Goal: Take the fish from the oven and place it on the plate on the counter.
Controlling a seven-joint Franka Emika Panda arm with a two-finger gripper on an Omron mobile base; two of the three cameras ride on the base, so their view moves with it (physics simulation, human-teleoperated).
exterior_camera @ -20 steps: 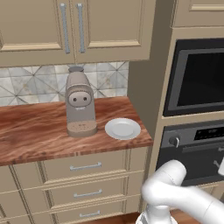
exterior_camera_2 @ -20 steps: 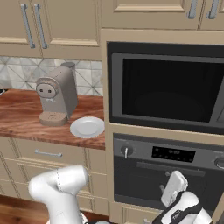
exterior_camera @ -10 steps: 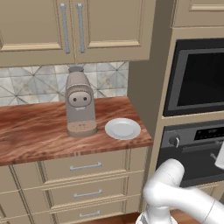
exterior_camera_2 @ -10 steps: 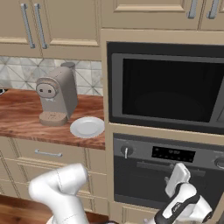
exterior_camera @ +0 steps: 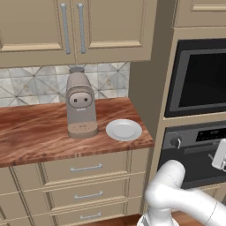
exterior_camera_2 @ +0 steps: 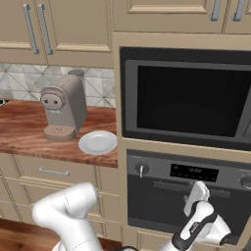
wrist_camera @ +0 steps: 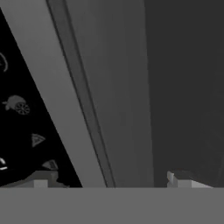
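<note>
The dark oven [exterior_camera_2: 162, 206] sits with its door shut under a silver panel carrying a knob [exterior_camera_2: 141, 170] and a display. The fish is hidden. My gripper [exterior_camera_2: 199, 188] is open and held up against the oven door at the handle bar [exterior_camera_2: 171, 186]; it also shows at the right edge of the left base view [exterior_camera: 219, 155]. In the hand view the gripper [wrist_camera: 111, 181] has its fingertips [wrist_camera: 41, 179] wide apart, and a grey bar [wrist_camera: 83, 100] runs diagonally between them. The white plate [exterior_camera: 124, 129] [exterior_camera_2: 98, 142] lies bare on the wood counter [exterior_camera: 35, 132] [exterior_camera_2: 19, 132].
A beige coffee machine [exterior_camera: 80, 103] [exterior_camera_2: 63, 107] stands just left of the plate. A black glass-fronted appliance [exterior_camera_2: 186, 103] [exterior_camera: 201, 77] is built in above the oven. Beige drawers [exterior_camera: 84, 167] run under the counter, with cabinets overhead.
My open gripper has risen along the oven door, up to the handle bar. Plate and coffee machine have stayed put.
</note>
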